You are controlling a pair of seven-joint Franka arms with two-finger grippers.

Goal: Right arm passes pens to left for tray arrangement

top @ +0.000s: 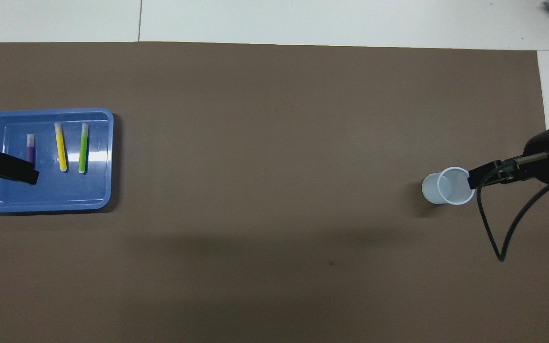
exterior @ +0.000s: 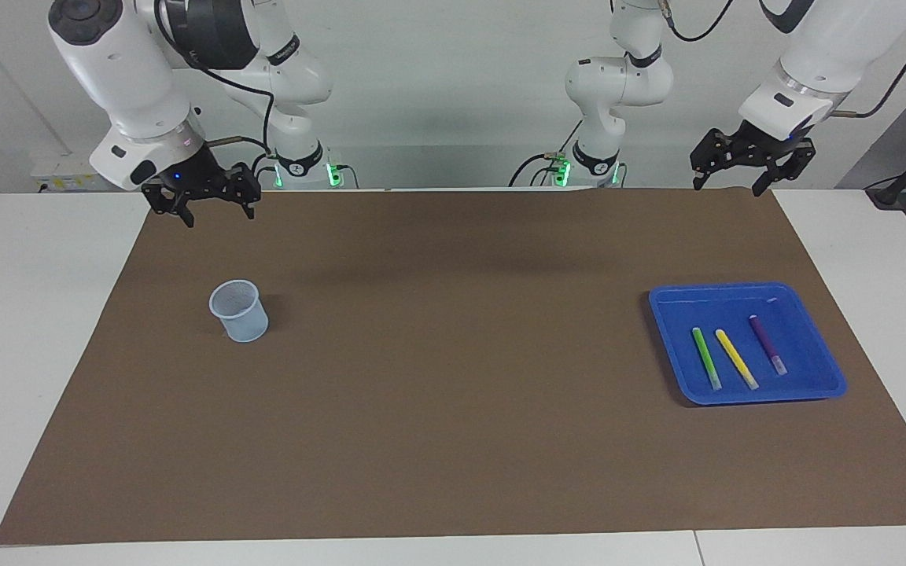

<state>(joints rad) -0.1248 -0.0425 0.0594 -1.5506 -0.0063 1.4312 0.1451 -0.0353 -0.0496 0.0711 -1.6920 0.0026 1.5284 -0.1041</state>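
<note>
Pens (exterior: 736, 358): three, side by side in the tray (exterior: 815, 389) (arrangement judged complete). Left gripper (exterior: 752, 161) and right gripper (exterior: 203, 196): raised clear, released, empty. Next: none beyond parking.

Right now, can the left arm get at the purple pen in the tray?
Probably yes. The purple pen lies uncovered in the blue tray, apart from the yellow pen. The left claw hangs open and empty above the tray.
</note>
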